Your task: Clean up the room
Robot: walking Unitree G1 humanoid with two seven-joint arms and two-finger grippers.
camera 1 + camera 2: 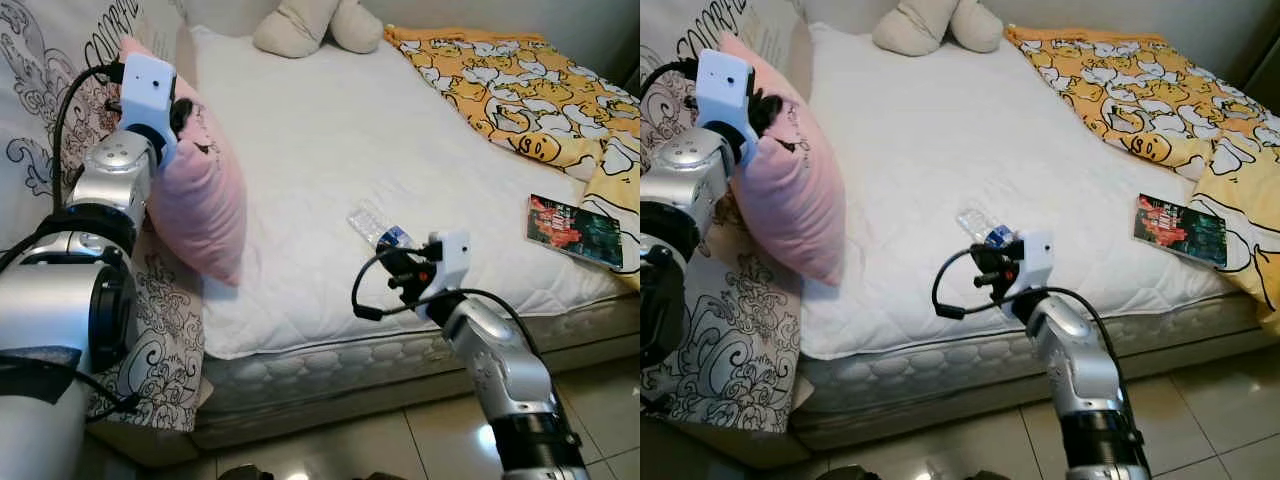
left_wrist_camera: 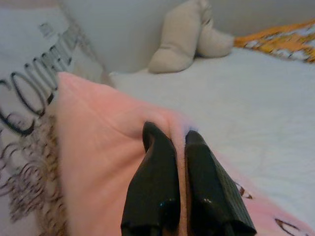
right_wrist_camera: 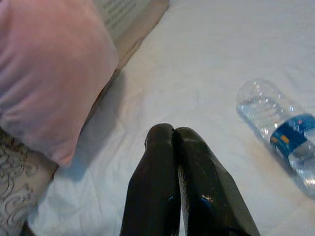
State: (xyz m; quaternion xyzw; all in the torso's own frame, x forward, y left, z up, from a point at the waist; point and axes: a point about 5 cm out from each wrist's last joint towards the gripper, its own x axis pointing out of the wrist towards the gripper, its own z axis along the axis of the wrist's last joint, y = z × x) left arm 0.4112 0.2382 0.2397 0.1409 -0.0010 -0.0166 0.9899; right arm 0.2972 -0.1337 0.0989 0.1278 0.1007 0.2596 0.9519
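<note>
- left gripper (image 2: pixel 173 142) pinches top edge of pink pillow (image 1: pixel 200 190), held upright at mattress (image 1: pixel 330 140) edge
- right gripper (image 3: pixel 173 132) fingers pressed together, empty; water bottle (image 3: pixel 283 132) lies just beside it

Pink pillow (image 1: pixel 200 190); white mattress (image 1: pixel 340 150); yellow cartoon-print blanket (image 1: pixel 520 90); blue-labelled clear bottle (image 3: pixel 283 135).

White quilted mattress (image 1: pixel 330 150) on a low bed base, glossy pale floor tiles (image 1: pixel 400 440), plain light wall behind.
</note>
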